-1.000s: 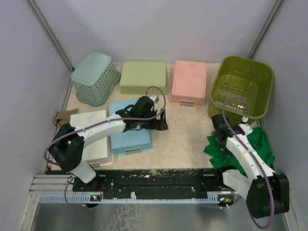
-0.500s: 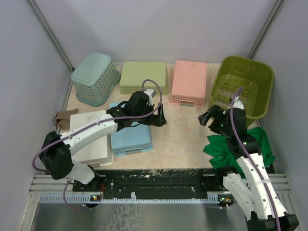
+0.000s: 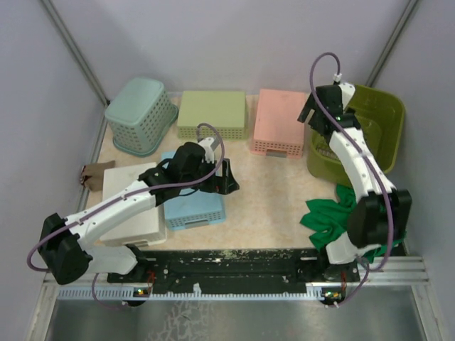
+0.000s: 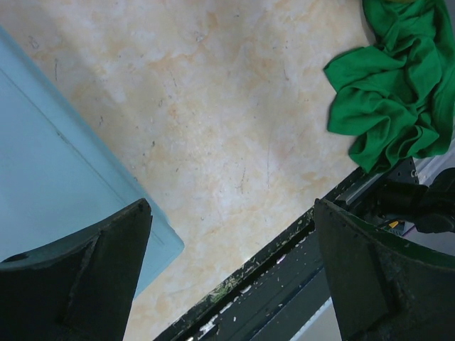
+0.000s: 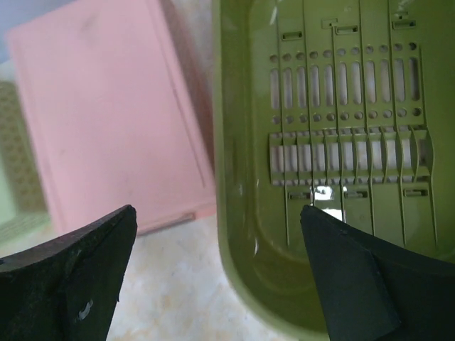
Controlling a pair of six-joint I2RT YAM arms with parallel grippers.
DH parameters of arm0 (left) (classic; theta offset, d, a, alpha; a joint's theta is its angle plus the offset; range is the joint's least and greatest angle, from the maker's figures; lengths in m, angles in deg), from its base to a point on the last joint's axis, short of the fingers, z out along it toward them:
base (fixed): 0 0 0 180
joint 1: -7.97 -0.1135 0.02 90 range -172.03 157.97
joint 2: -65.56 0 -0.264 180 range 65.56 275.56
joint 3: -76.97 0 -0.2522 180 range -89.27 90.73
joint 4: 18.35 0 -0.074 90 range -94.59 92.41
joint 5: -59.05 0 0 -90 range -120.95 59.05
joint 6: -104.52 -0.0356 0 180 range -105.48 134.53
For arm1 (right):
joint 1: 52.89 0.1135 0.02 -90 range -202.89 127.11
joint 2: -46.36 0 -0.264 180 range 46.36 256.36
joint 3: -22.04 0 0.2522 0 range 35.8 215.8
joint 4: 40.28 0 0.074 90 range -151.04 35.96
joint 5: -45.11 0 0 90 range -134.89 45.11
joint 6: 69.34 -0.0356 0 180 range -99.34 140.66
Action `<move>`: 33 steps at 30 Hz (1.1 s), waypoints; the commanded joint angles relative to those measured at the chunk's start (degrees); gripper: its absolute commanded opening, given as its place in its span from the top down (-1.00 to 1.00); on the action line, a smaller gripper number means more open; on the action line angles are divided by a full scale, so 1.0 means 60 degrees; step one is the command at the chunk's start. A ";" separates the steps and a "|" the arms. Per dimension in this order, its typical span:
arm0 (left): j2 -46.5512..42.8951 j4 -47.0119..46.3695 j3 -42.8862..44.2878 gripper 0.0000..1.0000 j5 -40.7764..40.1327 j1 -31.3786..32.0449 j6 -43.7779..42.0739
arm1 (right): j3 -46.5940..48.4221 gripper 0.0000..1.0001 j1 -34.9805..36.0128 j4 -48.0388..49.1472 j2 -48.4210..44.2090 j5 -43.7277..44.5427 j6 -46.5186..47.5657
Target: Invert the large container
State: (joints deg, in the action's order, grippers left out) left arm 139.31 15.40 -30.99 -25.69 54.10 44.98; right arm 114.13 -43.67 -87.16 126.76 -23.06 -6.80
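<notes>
The pale marbled worktop [image 3: 270,206] is carrying everything here. The large container [image 3: 377,106], an olive-green tub, is sitting with its opening facing up directly under the right pincer [image 3: 321,117]. In the right wrist view its slotted base [image 5: 341,142] is showing, and its left wall is running between the two dark fingers [image 5: 78,270]. The right pincer [image 5: 217,241] is hovering with its jaws spread wide, gripping nothing; whether they are touching the rim cannot be told.

The pink basket [image 3: 279,121] is lying bottom-up just to the left of the right pincer, close beside the tub. The blue basket [image 3: 192,202] is lying under and to the left of the left pincer [image 3: 226,181], with its edge [image 4: 64,185] showing in the left wrist view. A crumpled green cloth [image 3: 334,217] is lying on the near side of the right pincer, by that arm's base.

The left pincer [image 4: 227,270] is hanging over bare worktop, jaws wide apart and holding nothing
</notes>
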 commanded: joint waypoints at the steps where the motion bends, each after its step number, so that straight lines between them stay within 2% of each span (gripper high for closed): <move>1: -0.0489 0.0077 -0.0397 -0.99 0.0108 0.0031 0.0276 | 0.1390 -0.93 -0.0722 -0.0431 0.2156 0.0342 -0.0003; 3: -0.0643 0.0208 -0.0433 -1.00 0.0029 0.0043 0.0289 | 0.1566 -0.76 -0.0831 -0.0227 0.2927 0.0105 0.0062; 7: -0.0820 0.0426 -0.0495 -1.00 -0.0224 0.0046 0.0251 | 0.1598 -0.24 -0.0832 0.0202 0.3362 -0.0127 0.0316; 11: -0.0764 0.0425 -0.0490 -1.00 -0.0280 0.0044 0.0195 | 0.1601 0.44 -0.0831 0.0336 0.2572 -0.0041 0.0500; 13: -0.0642 0.0394 -0.0426 -1.00 -0.0222 0.0046 0.0158 | 0.1617 0.92 -0.0837 0.0539 0.1739 -0.0059 0.0723; 14: -0.0561 0.0383 -0.0382 -1.00 -0.0179 0.0046 0.0135 | 0.1702 1.00 -0.0833 0.0608 0.1412 -0.0125 0.0862; 21: -0.0059 0.0165 -0.0175 -1.00 0.0144 0.0046 0.0030 | 0.3118 1.00 -0.0836 0.0185 -0.0249 -0.0926 0.1648; 24: -0.0008 0.0197 -0.0046 -1.00 0.0024 0.0046 -0.0093 | 0.3383 1.00 -0.0836 0.0187 -0.1036 -0.1920 0.1678; 28: -0.0204 0.0402 0.0150 -1.00 -0.0779 0.0024 -0.0240 | 0.3054 1.00 -0.0832 0.0695 -0.2181 -0.4150 0.1285; 30: -0.0372 0.0374 0.0099 -1.00 -0.1096 -0.0138 -0.0355 | 0.2336 1.00 -0.0833 0.1284 -0.2876 -0.5900 0.0858; 33: -0.0650 0.0652 0.0225 -1.00 -0.0768 -0.0878 -0.0412 | 0.0918 1.00 -0.0832 0.2229 -0.3715 -0.8047 -0.0030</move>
State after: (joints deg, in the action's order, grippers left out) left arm 138.42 17.98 -32.02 -29.28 53.34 44.11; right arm 126.08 -48.98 -86.33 109.98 -49.66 -1.97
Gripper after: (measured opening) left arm 0.998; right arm 0.080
